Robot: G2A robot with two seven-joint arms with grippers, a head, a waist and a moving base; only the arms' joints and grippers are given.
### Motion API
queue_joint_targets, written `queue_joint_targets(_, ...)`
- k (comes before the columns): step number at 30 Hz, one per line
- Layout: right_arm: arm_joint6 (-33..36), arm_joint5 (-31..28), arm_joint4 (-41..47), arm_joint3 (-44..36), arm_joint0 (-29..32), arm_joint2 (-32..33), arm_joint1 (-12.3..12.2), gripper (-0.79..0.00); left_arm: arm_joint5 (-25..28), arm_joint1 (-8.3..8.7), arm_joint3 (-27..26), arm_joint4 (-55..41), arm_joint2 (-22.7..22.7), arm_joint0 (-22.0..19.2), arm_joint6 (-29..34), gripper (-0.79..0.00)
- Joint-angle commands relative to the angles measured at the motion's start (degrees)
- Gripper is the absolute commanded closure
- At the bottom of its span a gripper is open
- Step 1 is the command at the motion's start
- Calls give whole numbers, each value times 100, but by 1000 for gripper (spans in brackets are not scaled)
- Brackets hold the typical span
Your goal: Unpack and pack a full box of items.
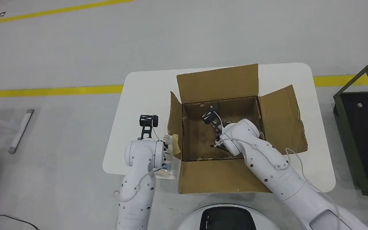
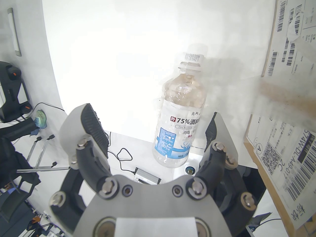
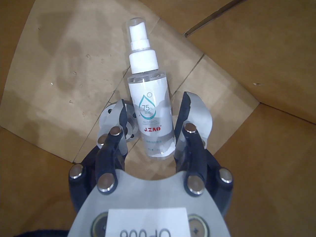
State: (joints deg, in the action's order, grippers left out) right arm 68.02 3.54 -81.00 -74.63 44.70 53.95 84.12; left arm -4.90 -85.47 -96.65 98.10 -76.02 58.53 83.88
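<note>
Spray bottle — lying flat on the floor of the open cardboard box, with the right gripper astride it, jaws spread and a thin gap at one pad; the box walls stand close by. Clear alcohol bottle — at the edge of the white table, just outside the box, between the wide-spread jaws of the left gripper. In the top view the flaps are folded outward.

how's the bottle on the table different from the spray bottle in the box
The clear plastic bottle with a blue-and-white label has a plain cap; the clear spray bottle with a white label has a white pump under a clear cover. The first is on the white table; the spray bottle lies on the cardboard box floor. Both are transparent and labelled.
</note>
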Motion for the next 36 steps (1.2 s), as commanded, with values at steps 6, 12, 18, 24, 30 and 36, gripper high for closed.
queue_joint_targets(6, -32, 68, -50, 86, -1, -33, 46, -314, 0, 0, 0, 0, 0, 0, 0, -785)
queue_joint_targets(12, -74, 121, -93, 57, 8, -14, 76, -12, 0, 0, 0, 0, 0, 0, 0, -785)
queue_joint_targets(18, -167, 218, -57, -119, 57, 89, 93, 0, 0, 0, 0, 0, 0, 0, 0, -785)
queue_joint_targets(24, -119, 353, 512, -1025, 344, 513, 69, 0, 0, 0, 0, 0, 0, 0, 0, -785)
queue_joint_targets(30, -9, 511, 1050, -1930, 787, 1028, 10, 0, 0, 0, 0, 0, 0, 0, 0, -785)
queue_joint_targets(36, -125, 742, 1236, -2569, 1139, 1399, -39, 0, 0, 0, 0, 0, 0, 0, 0, -785)
